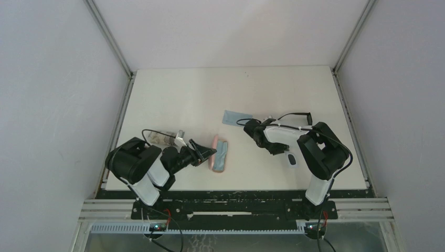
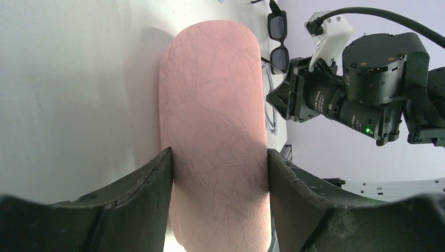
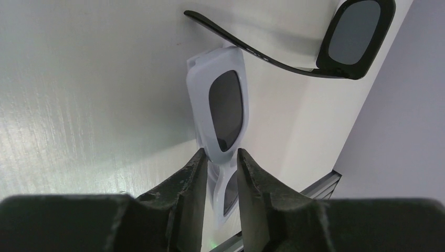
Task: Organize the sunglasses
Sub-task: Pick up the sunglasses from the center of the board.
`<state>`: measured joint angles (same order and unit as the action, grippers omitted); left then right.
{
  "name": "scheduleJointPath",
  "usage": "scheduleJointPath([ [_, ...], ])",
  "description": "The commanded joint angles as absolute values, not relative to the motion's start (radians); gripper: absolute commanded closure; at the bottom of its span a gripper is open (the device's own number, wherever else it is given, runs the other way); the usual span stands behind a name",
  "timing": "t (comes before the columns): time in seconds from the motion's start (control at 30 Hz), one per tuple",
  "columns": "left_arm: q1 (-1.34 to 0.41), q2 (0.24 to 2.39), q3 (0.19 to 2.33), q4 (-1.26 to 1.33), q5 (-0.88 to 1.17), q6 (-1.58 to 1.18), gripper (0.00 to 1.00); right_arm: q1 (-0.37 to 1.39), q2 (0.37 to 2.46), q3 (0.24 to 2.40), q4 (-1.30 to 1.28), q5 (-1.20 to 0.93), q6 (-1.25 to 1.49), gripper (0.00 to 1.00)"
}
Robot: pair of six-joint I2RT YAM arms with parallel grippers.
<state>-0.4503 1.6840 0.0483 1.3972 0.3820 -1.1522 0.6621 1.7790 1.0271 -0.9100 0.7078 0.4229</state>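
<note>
1. A grey-patterned case (image 1: 163, 137) lies at the left of the bench (image 1: 183, 94), just behind the left arm.
2. The left claw (image 2: 219, 155) is clenched on the pink case (image 2: 210, 105), one finger pressed against each long side.
3. A light-blue cloth (image 1: 236, 117) lies flat near the middle of the bench, beyond the right arm's wrist.
4. The right claw (image 3: 219, 157) stands low over the right half of the bench. Its fingers are narrowed around the middle of the white-framed sunglasses (image 3: 225, 110). Whether they already pinch the frame cannot be told.
5. The black sunglasses (image 3: 354, 34) lie on the bench just past the white pair, close to the bench edge. One temple arm stretches out beside the white frame's far end.
</note>
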Motion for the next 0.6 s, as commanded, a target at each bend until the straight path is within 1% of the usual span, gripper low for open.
scheduleJointPath([
  [0.0,-0.445,1.692,0.077,1.46,0.408,-1.158,0.86,0.656,1.752,1.063,-0.912,0.744,0.422,0.75],
  [0.4,-0.443,1.694,0.075,1.46,0.408,-1.158,0.86,0.668,1.733,1.061,-0.901,0.747,0.416,0.97],
  [0.5,-0.442,1.688,0.074,1.46,0.41,-1.158,0.86,0.68,1.707,1.062,-0.901,0.75,0.415,1.0],
  [0.57,-0.441,1.686,0.073,1.461,0.409,-1.158,0.86,0.69,1.677,1.064,-0.901,0.742,0.419,1.0],
])
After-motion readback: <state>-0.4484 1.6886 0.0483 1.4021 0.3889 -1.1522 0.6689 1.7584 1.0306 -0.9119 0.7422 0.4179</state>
